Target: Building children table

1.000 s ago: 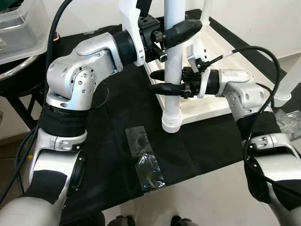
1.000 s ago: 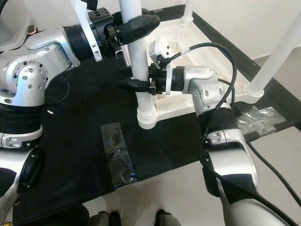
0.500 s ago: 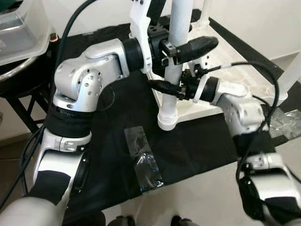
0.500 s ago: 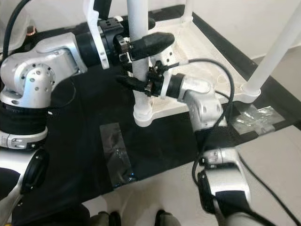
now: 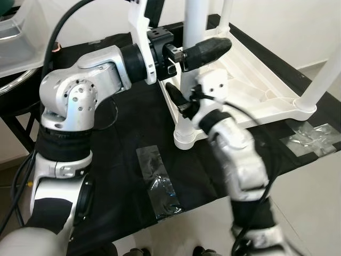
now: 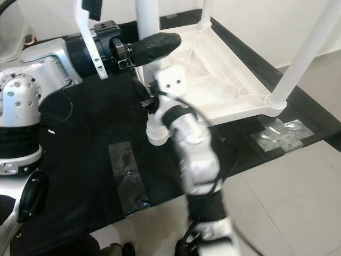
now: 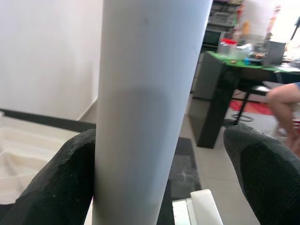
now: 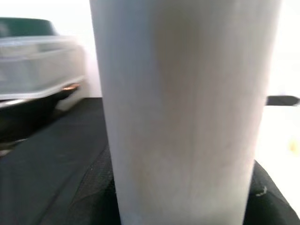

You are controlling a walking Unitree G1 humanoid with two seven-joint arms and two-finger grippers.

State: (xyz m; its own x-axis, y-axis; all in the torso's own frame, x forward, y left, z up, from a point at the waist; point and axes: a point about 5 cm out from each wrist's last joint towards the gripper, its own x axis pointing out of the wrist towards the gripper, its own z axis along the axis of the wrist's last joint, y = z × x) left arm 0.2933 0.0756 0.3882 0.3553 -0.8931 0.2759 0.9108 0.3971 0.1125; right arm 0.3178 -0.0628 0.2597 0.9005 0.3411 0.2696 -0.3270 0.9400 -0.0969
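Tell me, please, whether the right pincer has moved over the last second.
Yes. The right pincer swung round the white table leg, from its right side to its near side, still gripping it.

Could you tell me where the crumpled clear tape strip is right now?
The tape strip lies on the black cloth, near its front edge, just left of the white leg's base.

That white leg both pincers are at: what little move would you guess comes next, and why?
Probably a small twist to seat it. The leg stands upright with its ribbed end at the corner of the upturned tabletop. The right pincer grips it low down. The left pincer sits higher, one finger touching it and the other off it, so it likely just steadies.
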